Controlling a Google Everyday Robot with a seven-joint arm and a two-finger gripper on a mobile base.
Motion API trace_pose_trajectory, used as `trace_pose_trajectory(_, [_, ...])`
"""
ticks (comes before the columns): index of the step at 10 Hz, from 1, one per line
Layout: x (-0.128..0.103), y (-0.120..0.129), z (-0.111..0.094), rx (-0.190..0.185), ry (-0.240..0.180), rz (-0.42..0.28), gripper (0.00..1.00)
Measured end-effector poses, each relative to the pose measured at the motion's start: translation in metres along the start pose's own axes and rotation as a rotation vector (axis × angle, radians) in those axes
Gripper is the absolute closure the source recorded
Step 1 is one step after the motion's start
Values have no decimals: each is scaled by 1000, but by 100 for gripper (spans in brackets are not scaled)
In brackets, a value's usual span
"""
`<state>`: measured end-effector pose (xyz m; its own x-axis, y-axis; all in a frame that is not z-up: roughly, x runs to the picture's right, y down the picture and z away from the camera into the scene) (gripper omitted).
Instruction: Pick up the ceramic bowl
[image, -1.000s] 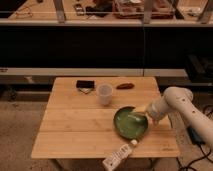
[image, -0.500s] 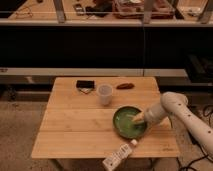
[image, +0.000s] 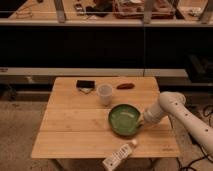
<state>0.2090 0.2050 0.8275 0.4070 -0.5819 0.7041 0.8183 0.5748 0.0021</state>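
You are looking down at a pale wooden slatted table on a speckled floor, with dark shelving behind it. The wide, shallow ceramic bowl, glossy green inside with a darker rim, rests flat on the table, right of centre and toward the front edge. Your robot's white arm reaches in from the right, and its gripper sits at the bowl's right rim, touching it. You cannot tell whether the fingers are released or clenched on the rim, because they merge with the bowl's edge. Judging by this, the approach looks finished, but whether the grasp is made yet you cannot tell; the lift is not yet done, since the bowl sits on the wood. What remains for you, once the rim is secured, is to raise the bowl clear of the table. Counting what is there: one green bowl; one small translucent white cup, standing upright just behind and left of the bowl, apart from it; one small flat black object near the back edge; one small reddish-brown oblong object at the back, right of the cup; and one white bottle-like item with dark markings, lying on its side and overhanging the front edge, just in front of the bowl.
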Motion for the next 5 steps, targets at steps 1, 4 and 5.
trace_pose_trajectory(1, [0, -6, -4, 28, 2, 12, 100])
trace_pose_trajectory(4, [-9, -39, -45, 273, 1, 30, 100])
trace_pose_trajectory(5, [-15, -47, -65, 380, 13, 19, 100])
